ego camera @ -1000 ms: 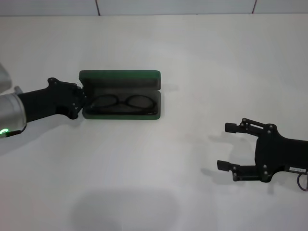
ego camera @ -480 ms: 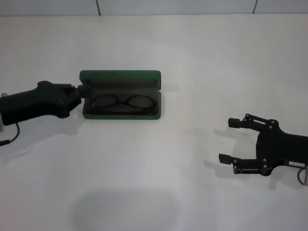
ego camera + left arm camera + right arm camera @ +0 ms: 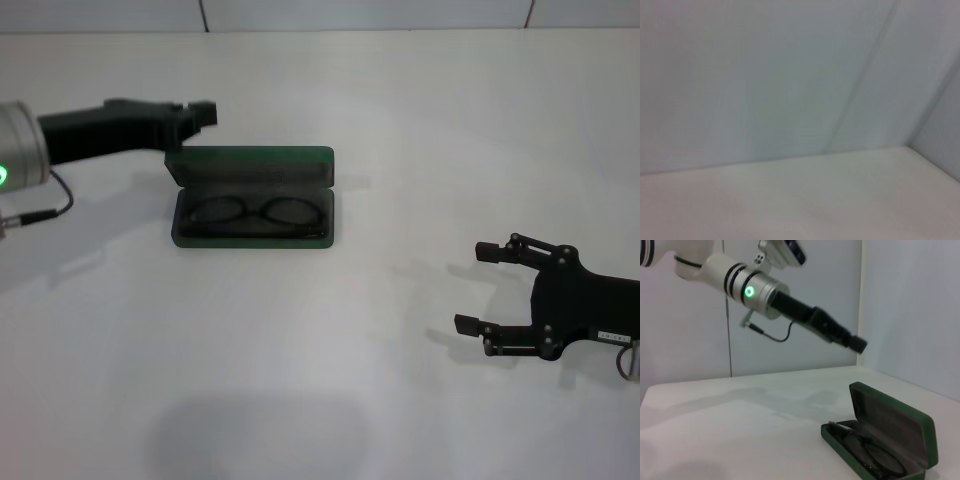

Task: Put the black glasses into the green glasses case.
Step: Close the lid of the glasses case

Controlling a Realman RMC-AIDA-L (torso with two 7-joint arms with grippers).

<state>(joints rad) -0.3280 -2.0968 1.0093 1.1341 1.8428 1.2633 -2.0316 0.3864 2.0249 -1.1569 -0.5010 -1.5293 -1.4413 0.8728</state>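
Note:
The green glasses case (image 3: 250, 165) lies open left of the table's middle, its lid standing up along the far side. The black glasses (image 3: 256, 212) lie folded inside its tray. My left gripper (image 3: 203, 113) hovers shut above the case's far left corner, apart from the lid. My right gripper (image 3: 474, 287) rests low at the front right, open and holding nothing. The right wrist view shows the case (image 3: 890, 425), the glasses (image 3: 875, 456) in it and the left gripper (image 3: 858, 344) raised above them. The left wrist view shows only wall and tabletop.
The white table (image 3: 400, 130) ends at a pale wall along the back. A thin cable (image 3: 40, 212) hangs from my left arm at the far left.
My left gripper left the case's left end, rising and moving back to hover above the lid's left corner. The right gripper shifted slightly toward the back. Case and glasses stayed put.

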